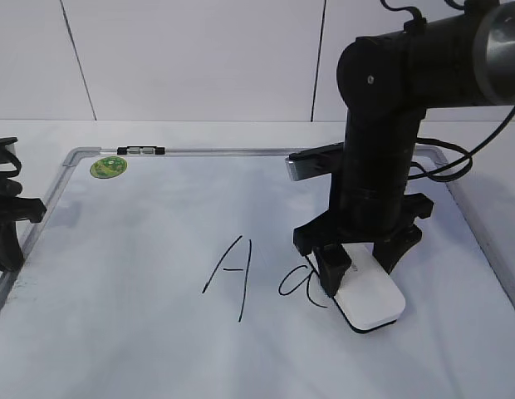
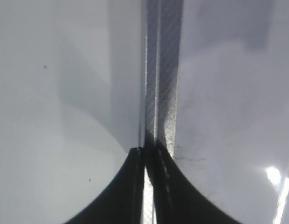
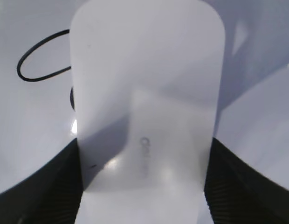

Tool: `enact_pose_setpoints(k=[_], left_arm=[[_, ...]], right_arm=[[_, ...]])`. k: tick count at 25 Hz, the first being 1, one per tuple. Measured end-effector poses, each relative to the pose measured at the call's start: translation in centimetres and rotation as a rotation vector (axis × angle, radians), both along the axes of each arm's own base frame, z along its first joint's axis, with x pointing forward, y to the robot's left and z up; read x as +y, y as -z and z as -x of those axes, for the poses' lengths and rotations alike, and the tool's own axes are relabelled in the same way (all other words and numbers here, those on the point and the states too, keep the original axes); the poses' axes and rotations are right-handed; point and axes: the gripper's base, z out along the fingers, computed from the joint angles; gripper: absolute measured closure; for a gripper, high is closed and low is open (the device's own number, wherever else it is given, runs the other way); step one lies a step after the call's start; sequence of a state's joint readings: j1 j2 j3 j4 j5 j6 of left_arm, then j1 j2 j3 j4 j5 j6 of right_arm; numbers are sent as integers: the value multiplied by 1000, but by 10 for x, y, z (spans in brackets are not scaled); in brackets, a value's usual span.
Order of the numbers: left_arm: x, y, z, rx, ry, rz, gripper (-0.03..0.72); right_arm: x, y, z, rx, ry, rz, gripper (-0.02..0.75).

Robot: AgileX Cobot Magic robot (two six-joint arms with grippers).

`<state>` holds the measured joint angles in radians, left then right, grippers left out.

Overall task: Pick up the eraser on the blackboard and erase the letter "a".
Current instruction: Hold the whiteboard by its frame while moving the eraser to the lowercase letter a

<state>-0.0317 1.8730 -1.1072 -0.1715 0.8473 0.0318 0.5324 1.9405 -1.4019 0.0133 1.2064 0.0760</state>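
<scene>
The blackboard [image 1: 158, 216] is a white board with a silver frame, lying flat. A capital "A" [image 1: 230, 278] and the small letter "a" [image 1: 293, 283] are drawn on it. My right gripper [image 1: 357, 268] is shut on the eraser [image 1: 372, 303], a white block with a black underside that sits on the board just right of the "a". In the right wrist view the eraser [image 3: 144, 84] fills the space between the fingers [image 3: 144, 186], and the bowl of the "a" [image 3: 24, 65] shows at its left edge, partly covered. My left gripper [image 2: 145, 151] is shut and empty over the board's left frame [image 2: 158, 70].
A small green round sticker [image 1: 108, 168] sits at the board's far left corner, with a clip [image 1: 141, 150] on the far frame. The left arm [image 1: 4, 220] rests at the board's left edge. A cable [image 1: 444, 162] loops behind the right arm.
</scene>
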Motion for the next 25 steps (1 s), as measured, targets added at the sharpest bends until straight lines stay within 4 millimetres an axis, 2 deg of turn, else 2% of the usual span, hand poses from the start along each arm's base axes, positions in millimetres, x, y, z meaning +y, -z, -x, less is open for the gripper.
enact_pose_setpoints(k=[13,19,25], left_arm=[[0,0,0,0,0,0,671],[0,0,0,0,0,0,671],[0,0,0,0,0,0,671]], right_arm=[[3,0,-4,-40,4,-32,196],[5,12,-5,-12,9,-22,196],[6,14,-6,-2,10,-22,196]])
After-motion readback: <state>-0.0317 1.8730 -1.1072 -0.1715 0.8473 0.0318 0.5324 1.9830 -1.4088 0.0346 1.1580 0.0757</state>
